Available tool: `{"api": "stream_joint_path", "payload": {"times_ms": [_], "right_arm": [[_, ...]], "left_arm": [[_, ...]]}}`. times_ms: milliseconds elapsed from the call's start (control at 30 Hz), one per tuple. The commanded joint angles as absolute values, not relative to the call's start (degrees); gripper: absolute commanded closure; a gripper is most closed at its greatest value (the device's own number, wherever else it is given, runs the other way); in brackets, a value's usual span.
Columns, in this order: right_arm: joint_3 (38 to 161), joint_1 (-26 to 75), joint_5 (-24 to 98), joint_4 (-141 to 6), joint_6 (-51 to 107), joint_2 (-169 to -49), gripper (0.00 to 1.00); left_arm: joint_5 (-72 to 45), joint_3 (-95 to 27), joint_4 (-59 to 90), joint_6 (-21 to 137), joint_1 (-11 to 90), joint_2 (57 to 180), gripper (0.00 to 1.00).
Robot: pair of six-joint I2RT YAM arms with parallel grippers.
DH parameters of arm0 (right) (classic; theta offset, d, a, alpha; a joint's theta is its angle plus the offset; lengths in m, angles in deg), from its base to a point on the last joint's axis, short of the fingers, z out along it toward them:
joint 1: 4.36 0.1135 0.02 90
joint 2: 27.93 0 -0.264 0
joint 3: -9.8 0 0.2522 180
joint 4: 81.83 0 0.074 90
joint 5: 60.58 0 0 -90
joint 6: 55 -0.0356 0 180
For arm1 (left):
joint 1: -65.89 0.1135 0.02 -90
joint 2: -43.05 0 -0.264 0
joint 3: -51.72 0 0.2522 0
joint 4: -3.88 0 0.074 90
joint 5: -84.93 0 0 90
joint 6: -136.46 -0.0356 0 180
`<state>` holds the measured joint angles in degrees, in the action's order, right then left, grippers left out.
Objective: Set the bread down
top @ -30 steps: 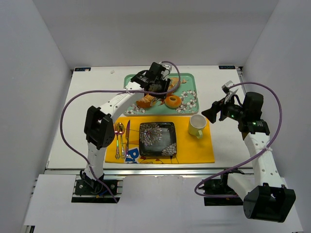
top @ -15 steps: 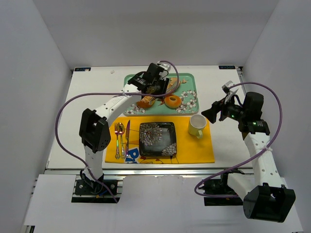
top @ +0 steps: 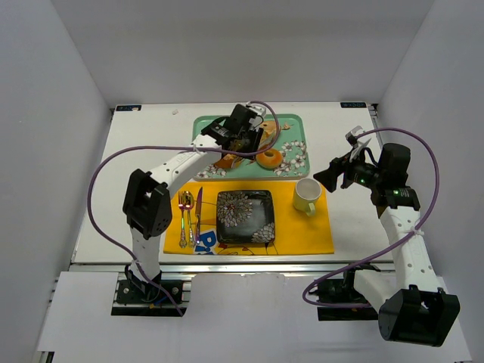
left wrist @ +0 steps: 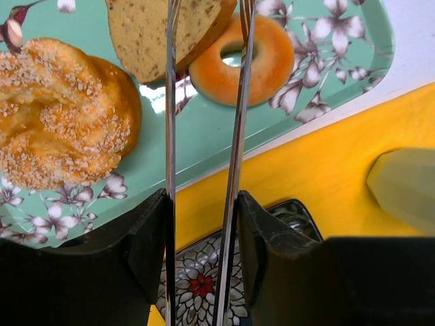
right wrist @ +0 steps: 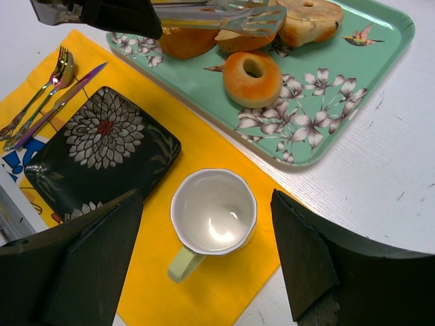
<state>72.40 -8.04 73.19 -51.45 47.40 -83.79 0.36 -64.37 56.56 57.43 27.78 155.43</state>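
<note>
The bread (left wrist: 146, 30), a tan slice with a darker crust, lies on the green floral tray (left wrist: 204, 136) between a seeded roll (left wrist: 61, 115) and an orange ring cake (left wrist: 241, 61). My left gripper (left wrist: 202, 204) is shut on metal tongs (left wrist: 234, 149), and it hovers over the tray in the top view (top: 240, 127). The tong arms stand apart and reach over the slice's right part. Their tips are cut off in the left wrist view. In the right wrist view the tong blades (right wrist: 228, 19) sit on top of the bread (right wrist: 238, 42). My right gripper (right wrist: 207, 224) is open and empty above a mug (right wrist: 213, 212).
A black floral square plate (top: 245, 215) lies on the yellow placemat (top: 302, 231), with a fork, spoon and knife (top: 189, 215) to its left and the mug (top: 306, 195) to its right. A pale roll with a hole (right wrist: 306, 17) sits at the tray's far side.
The left arm's elbow has swung left and the tongs have shifted slightly over the tray's pastries. The right arm has not moved.
</note>
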Motion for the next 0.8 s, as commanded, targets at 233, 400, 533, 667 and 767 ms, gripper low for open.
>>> {"api": "stream_joint_path", "payload": {"times_ms": [233, 400, 533, 667, 767], "right_arm": [[71.55, -8.40, 74.77, -52.25, 46.78, -83.48, 0.19], [71.37, -8.40, 74.77, -52.25, 46.78, -83.48, 0.19], [71.37, -8.49, 74.86, -52.51, 46.52, -83.39, 0.19], [71.28, -8.57, 74.95, -52.42, 46.43, -83.21, 0.19], [71.37, -8.66, 75.12, -52.34, 46.51, -83.04, 0.19]], "left_arm": [[3.98, -62.06, 55.26, 55.69, 25.81, 150.63, 0.46], [5.47, -61.45, 55.35, 55.25, 25.11, 150.98, 0.47], [7.41, -60.83, 55.44, 55.25, 24.93, 151.42, 0.55], [7.85, -60.39, 55.18, 55.34, 24.93, 151.42, 0.76], [7.76, -60.48, 54.56, 55.69, 24.93, 150.90, 0.86]]}}
